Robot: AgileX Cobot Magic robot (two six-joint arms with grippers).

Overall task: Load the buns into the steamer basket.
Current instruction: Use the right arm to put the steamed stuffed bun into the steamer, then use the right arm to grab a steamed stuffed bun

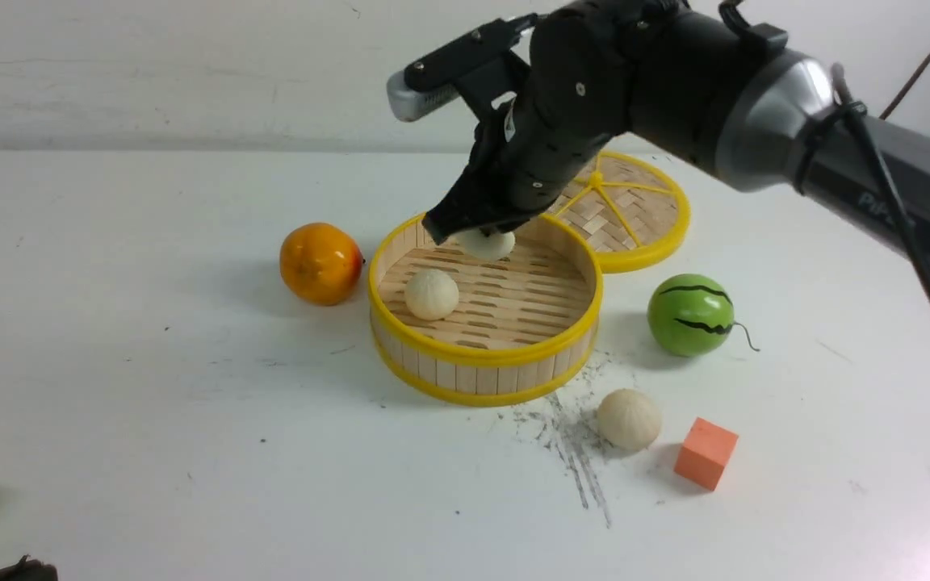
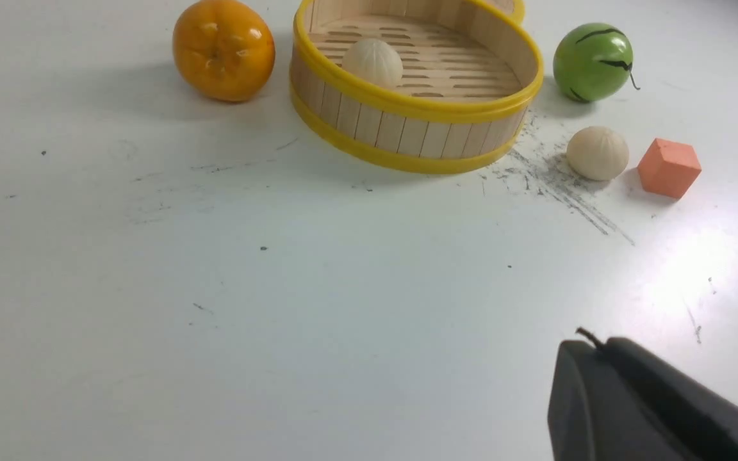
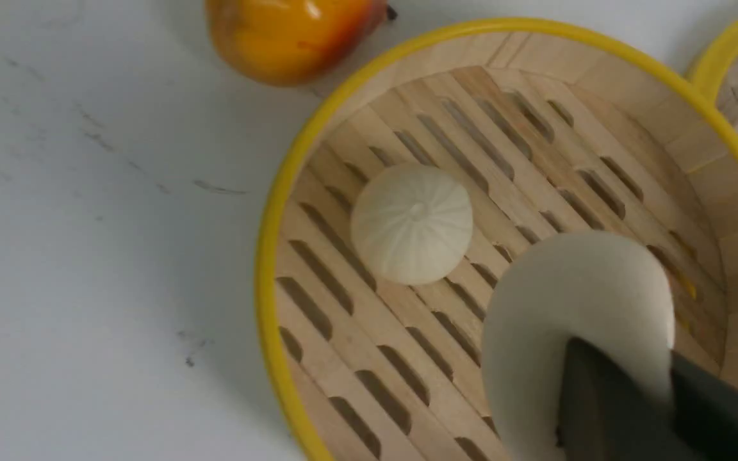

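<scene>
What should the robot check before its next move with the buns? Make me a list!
1. One bun lies inside the steamer basket: ok.
2. Second bun is at the right gripper, over the basket floor: ok.
3. Second bun free of the fingers: not ok, still held.
4. Third bun in basket: not ok, on the table beside the orange cube.
5. Left gripper shut, away from basket: ok.

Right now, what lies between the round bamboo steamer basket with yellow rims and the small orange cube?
One cream-white pleated bun, resting on the white table among black scuff marks, close to the orange cube. The front and left wrist views show it.
</scene>
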